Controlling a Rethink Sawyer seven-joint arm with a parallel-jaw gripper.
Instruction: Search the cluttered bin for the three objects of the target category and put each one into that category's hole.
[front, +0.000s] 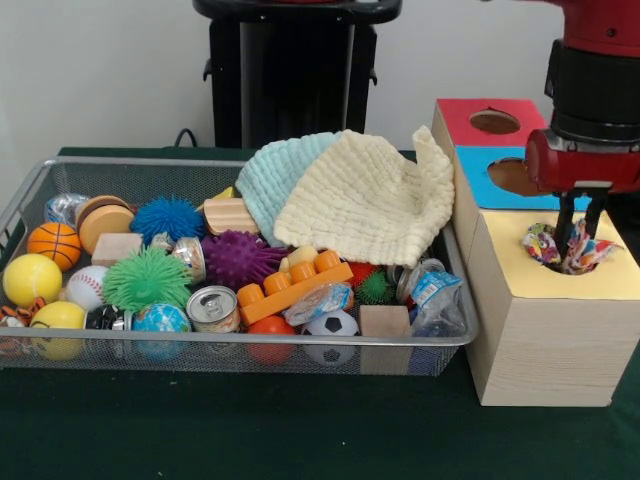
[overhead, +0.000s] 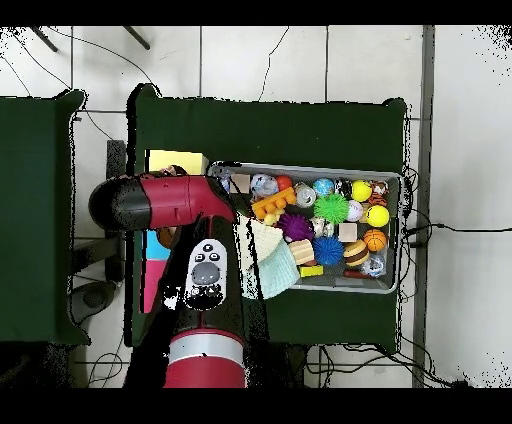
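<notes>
Looking at your claw (front: 581, 228), you see its fingers closed on a crumpled patterned cloth (front: 566, 247) at the yellow hole of the wooden box (front: 545, 335). Beside it, the mesh bin (front: 30, 193) rim nearly touches the box; green worktop (front: 250, 430) lies open beyond.

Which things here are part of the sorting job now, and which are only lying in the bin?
In the job: gripper, colourful wrapper in the yellow box's hole, wire bin.

Lying about: two cloths, basketball, purple spiky ball, orange block, tin can.
</notes>
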